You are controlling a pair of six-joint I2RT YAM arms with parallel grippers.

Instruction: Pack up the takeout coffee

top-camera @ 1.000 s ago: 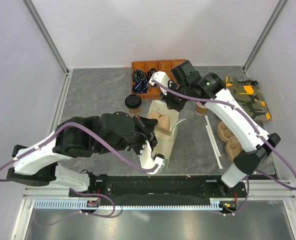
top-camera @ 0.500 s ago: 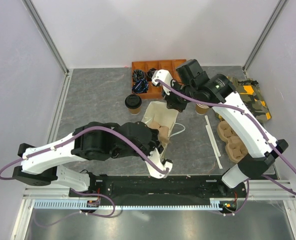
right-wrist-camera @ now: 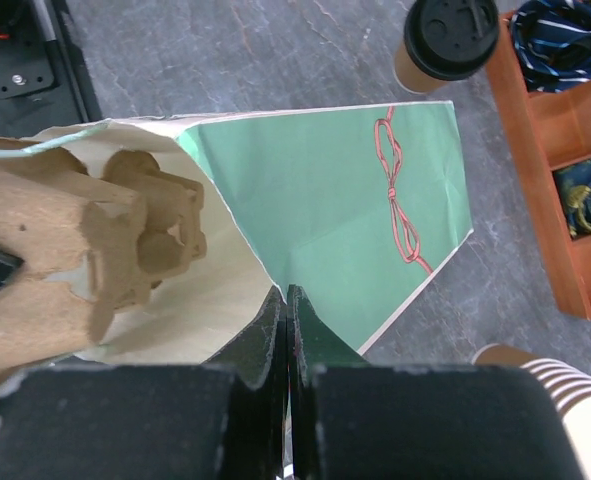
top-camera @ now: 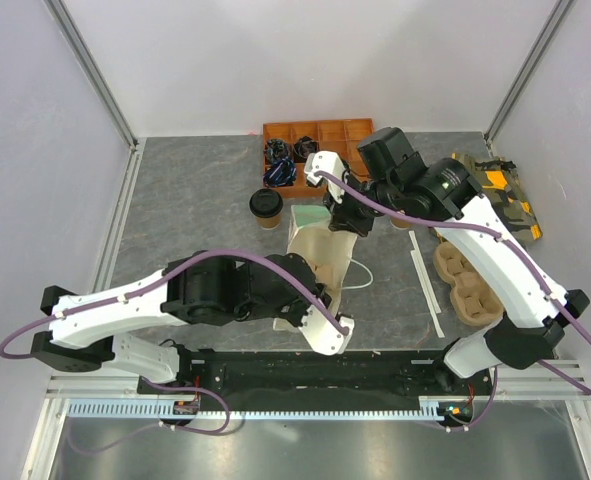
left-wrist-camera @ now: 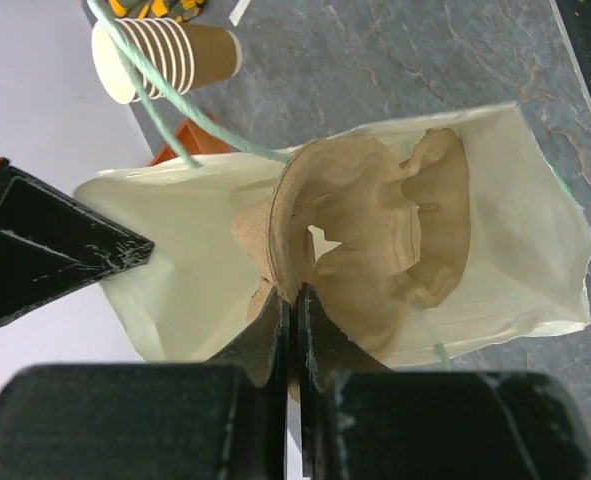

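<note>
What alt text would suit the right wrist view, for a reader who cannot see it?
The right gripper pinches the rim of a green paper bag with a red bow print; a brown pulp cup tray sits partly inside its mouth. Beyond the bag, the black-lidded takeout coffee stands on the grey table, not yet packed.

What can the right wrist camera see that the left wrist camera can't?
Only the right wrist camera shows the takeout coffee with its black lid, the green outside of the paper bag, and the right hand pinching the bag's edge. Only the left wrist camera shows both fingers of the left hand pinching the rim of the cup tray, and a green string handle. Both show the paper bag, the cup tray inside it, and the stack of cups.
</note>
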